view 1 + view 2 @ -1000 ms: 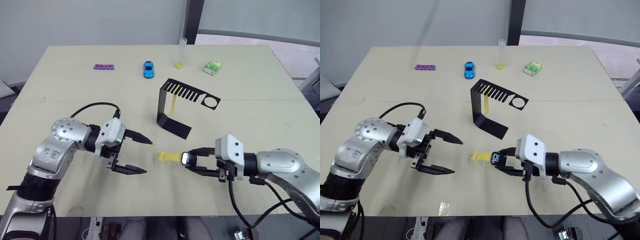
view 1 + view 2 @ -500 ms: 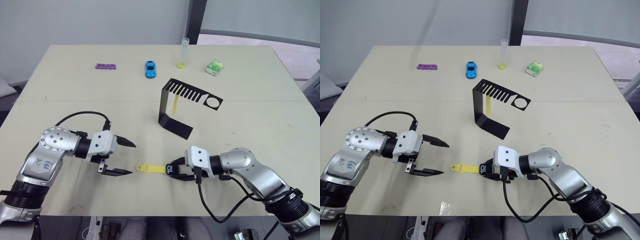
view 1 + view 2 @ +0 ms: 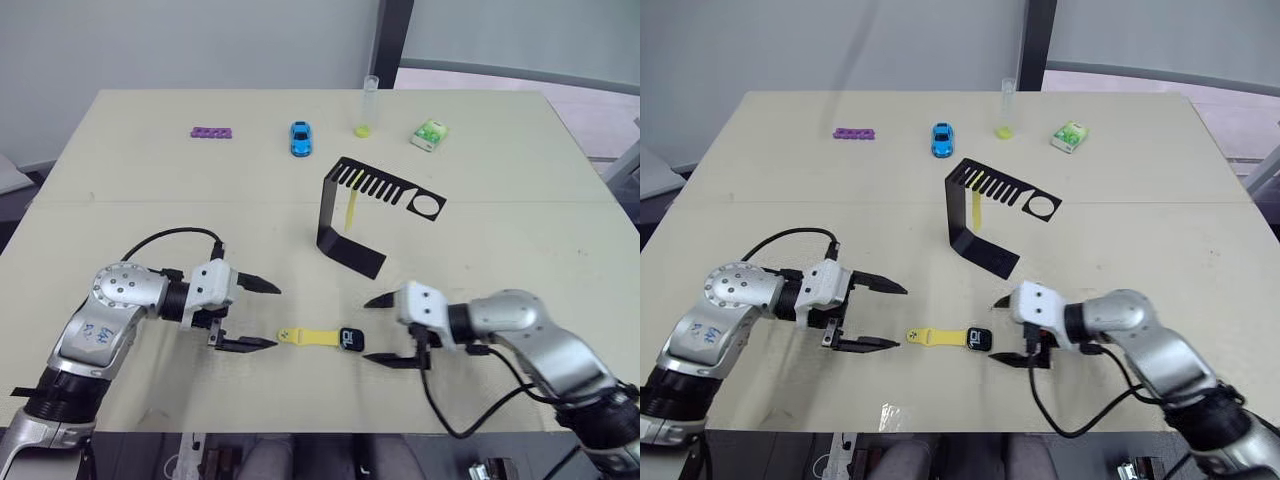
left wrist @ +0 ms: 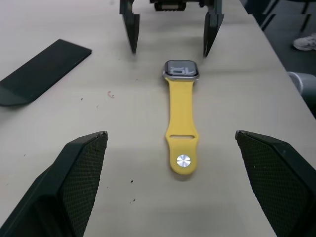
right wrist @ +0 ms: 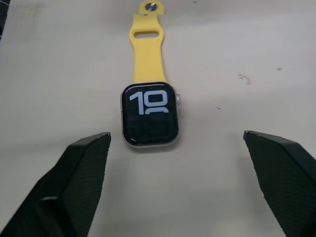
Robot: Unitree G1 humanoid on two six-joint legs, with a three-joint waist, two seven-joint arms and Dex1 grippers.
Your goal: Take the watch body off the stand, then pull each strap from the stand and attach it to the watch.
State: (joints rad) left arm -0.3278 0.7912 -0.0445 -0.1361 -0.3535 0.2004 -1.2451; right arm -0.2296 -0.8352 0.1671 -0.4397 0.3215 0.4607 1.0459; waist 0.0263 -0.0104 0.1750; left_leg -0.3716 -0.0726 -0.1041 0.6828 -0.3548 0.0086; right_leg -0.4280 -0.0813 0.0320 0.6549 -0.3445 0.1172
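The watch [image 3: 351, 338] lies flat on the worktop [image 3: 520, 200] with one yellow strap [image 3: 308, 337] attached, between the two hands. The right hand [image 3: 382, 330] is released, fingers spread just beside the watch; the left hand [image 3: 258, 315] is likewise released, near the strap's free end. The second strap [image 3: 348, 210] hangs from the stand [image 3: 340, 245] behind.

Odds and ends sitting along the table's far edge

A purple block strip [image 3: 210, 133], a blue toy car [image 3: 298, 138], a clear tube with a yellow base [image 3: 367, 106] standing upright, and a green-white packet [image 3: 427, 134] are lying well apart on the beige table [image 3: 130, 210].
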